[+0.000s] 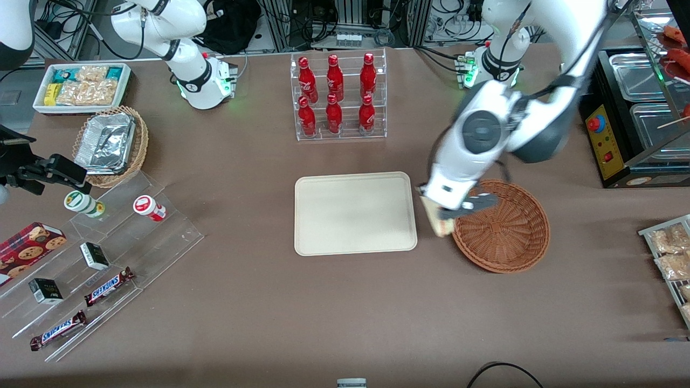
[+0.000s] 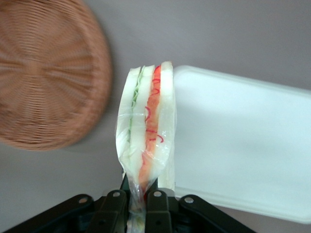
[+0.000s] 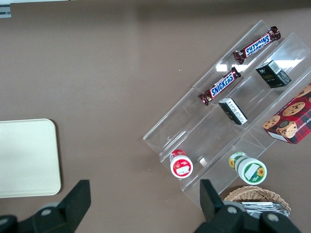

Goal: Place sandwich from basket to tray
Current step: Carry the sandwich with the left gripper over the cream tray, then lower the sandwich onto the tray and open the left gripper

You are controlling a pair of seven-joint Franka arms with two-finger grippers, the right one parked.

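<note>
Sandwich [image 2: 146, 131] pinched by wrapped corner in tool [image 2: 137, 204], fingers [image 2: 112, 206] closed tight on plastic. Wedge hangs clear of tabletop [image 1: 345, 302], cut edge showing red and green layers. Sits in gap between basket [image 1: 506, 231] and tray [image 1: 356, 213], just off tray rim, out of wicker bowl. Grip on corner likely keeps bread unsquashed. Judgement: carry stage, short sideways shift over tray needed before lowering.

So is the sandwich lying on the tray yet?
No, the gripper holds the sandwich between basket and tray.
</note>
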